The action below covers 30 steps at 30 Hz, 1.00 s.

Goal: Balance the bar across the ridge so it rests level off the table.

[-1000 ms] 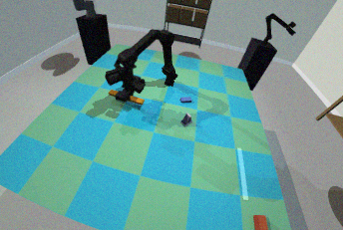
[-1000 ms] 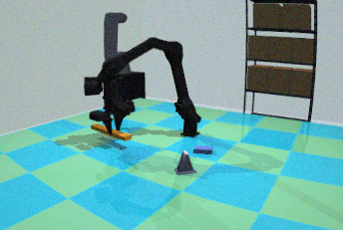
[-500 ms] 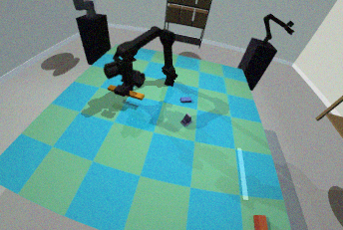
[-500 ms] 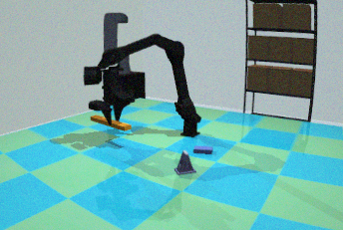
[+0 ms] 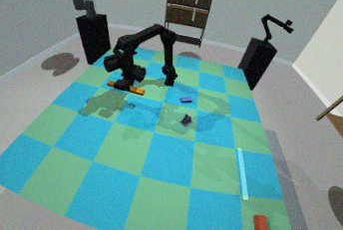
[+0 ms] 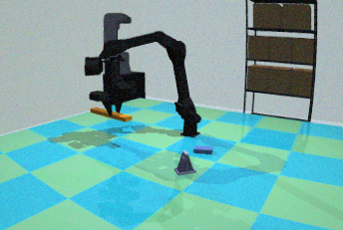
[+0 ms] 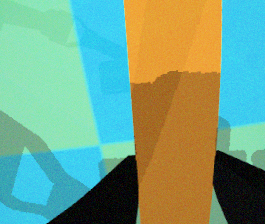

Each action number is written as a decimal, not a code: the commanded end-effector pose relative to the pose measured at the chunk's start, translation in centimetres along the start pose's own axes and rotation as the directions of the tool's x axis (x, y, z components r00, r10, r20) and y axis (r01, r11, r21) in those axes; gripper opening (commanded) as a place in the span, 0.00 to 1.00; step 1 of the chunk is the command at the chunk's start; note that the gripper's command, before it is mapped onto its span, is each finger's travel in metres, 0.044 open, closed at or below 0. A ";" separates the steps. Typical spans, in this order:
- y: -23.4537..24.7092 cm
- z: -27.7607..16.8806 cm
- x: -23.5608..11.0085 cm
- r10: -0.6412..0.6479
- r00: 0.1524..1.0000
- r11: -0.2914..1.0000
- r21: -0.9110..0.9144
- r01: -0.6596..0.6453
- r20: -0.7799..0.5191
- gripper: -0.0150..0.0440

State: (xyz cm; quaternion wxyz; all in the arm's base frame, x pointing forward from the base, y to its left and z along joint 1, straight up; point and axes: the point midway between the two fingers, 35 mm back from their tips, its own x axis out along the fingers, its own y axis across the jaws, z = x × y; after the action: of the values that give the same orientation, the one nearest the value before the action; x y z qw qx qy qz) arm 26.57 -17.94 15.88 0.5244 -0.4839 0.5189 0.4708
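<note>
An orange bar [image 5: 131,88] [image 6: 114,114] [image 7: 173,110] sits low over the checkered floor at the far left, held near its middle. My gripper [image 5: 126,83] [image 6: 113,110] is shut on the bar; in the wrist view the bar runs straight up the frame between the two dark fingers. The ridge is a small purple wedge [image 5: 186,119] [image 6: 185,164] that stands on the floor well to the right of the bar and nearer the cameras. The bar is far from the ridge.
A small blue block [image 5: 186,100] [image 6: 203,149] lies between the arm's base [image 5: 170,78] [image 6: 189,129] and the ridge. A pale cyan strip [image 5: 242,173] and a red block [image 5: 260,222] lie at the near right. A shelf rack [image 6: 280,55] stands at the back.
</note>
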 end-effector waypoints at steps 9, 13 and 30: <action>-2.1 3.3 -0.4 -0.007 1.000 0.994 -0.105 0.007 -0.004 0.25; -2.7 4.6 -0.5 -0.008 1.000 0.990 -0.142 0.007 -0.003 0.25; -4.9 10.5 -0.6 -0.010 1.000 0.955 -0.297 0.010 0.002 0.25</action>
State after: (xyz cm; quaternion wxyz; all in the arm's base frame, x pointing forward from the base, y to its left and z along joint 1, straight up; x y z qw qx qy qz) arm 31.85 -8.71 16.53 0.4547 -0.5557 0.4434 0.5365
